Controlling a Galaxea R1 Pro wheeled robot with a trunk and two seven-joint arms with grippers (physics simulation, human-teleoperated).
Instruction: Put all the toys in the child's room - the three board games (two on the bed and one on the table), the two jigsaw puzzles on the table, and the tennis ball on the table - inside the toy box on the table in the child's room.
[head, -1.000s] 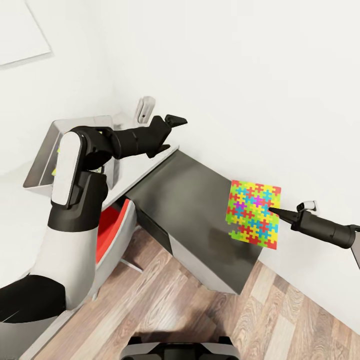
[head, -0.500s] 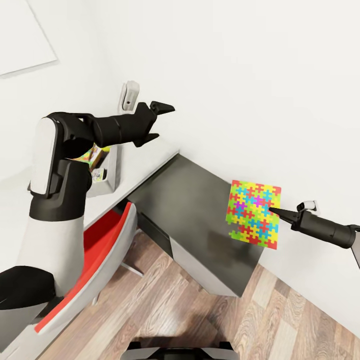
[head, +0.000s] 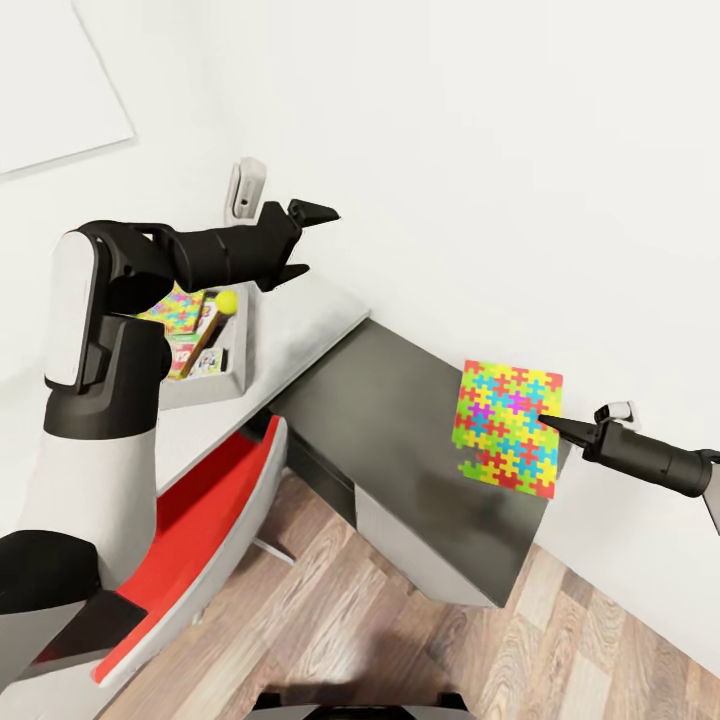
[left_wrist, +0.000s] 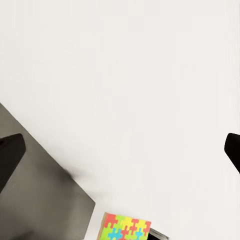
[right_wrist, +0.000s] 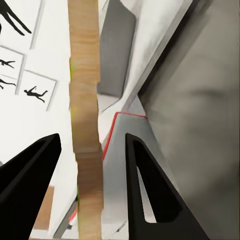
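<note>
Looking down from the head view, the right gripper pinches the jigsaw puzzle by one edge, roughly flat above the dark table; thin, stiff and probably light, it could pivot. The left gripper hangs spread and empty near the toy box. The left wrist view shows white wall. In the right wrist view, the puzzle's wooden edge stands between the fingers.
</note>
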